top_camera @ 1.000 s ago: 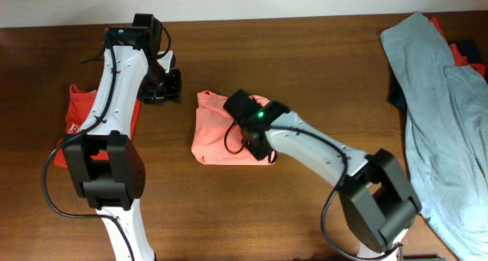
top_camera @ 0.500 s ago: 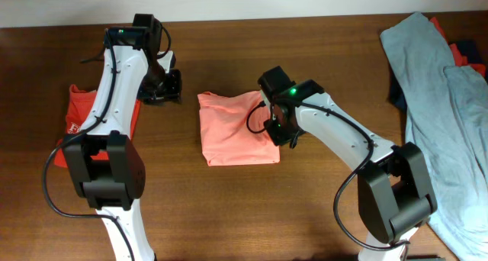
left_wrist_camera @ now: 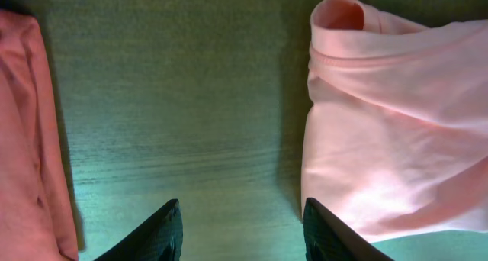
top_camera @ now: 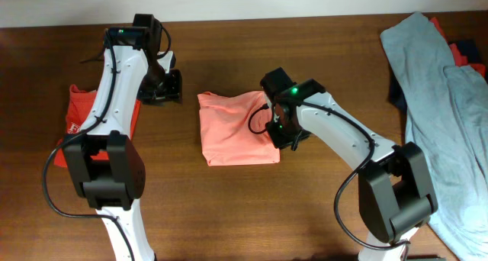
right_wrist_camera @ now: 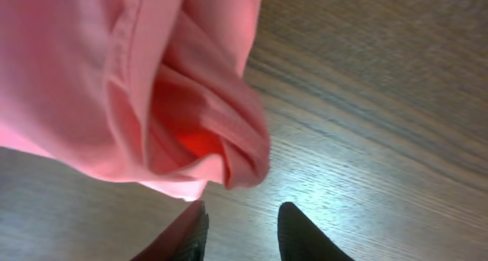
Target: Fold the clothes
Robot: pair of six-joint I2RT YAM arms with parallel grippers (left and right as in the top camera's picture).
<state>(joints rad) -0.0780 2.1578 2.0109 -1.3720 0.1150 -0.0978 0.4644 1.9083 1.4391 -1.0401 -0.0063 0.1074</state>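
The salmon-pink T-shirt (top_camera: pixel 236 127) lies folded into a rough rectangle in the middle of the wooden table, plain side up. It fills the right of the left wrist view (left_wrist_camera: pixel 396 131) and the upper left of the right wrist view (right_wrist_camera: pixel 137 85). My right gripper (top_camera: pixel 286 141) is open and empty, just off the shirt's right edge; in its own view (right_wrist_camera: pixel 244 227) the folded edge lies just ahead of the fingertips. My left gripper (top_camera: pixel 169 87) is open and empty over bare table left of the shirt; its wrist view (left_wrist_camera: pixel 240 230) shows wood between the fingers.
A darker red-orange shirt (top_camera: pixel 76 112) lies at the left under the left arm, also at the left edge of the left wrist view (left_wrist_camera: pixel 30 139). Grey-blue garments (top_camera: pixel 438 116) are piled at the right edge, over a red item (top_camera: pixel 465 51).
My right gripper swept from over the shirt's middle to its right edge, let the cloth go and opened. The shirt is now flatter and more square. The left arm has not moved.
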